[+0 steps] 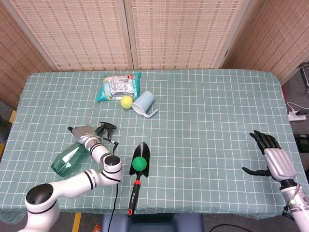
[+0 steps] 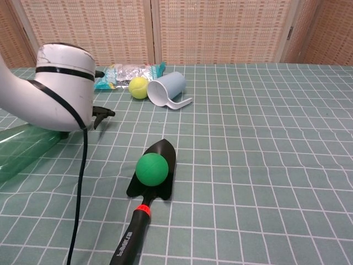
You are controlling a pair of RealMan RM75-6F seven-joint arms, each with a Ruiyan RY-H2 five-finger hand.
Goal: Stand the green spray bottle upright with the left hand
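Green spray bottle [image 1: 67, 158] lies on its side near the counter's [image 1: 203, 111] front left edge, its black trigger head [image 1: 107, 128] pointing toward the middle and its clear green body angled toward the left edge. The left robot hand [image 1: 85, 134] lies over the bottle's neck, and its fingers have closed round it; the chest view shows only the white arm covering that spot. The right robot hand [image 1: 271, 157] hovers near the right front corner, fingers spread wide and holding nothing. Just right of the bottle lies a black garden trowel [image 1: 138, 175] with a green ball [image 1: 139, 163] resting in its blade; the handle carries white lettering too small to read. Farther back lie a tipped light-blue cup [image 1: 144, 102], a yellow tennis ball [image 1: 126, 101] touching it, and a teal snack packet [image 1: 117, 86] whose print is illegible.
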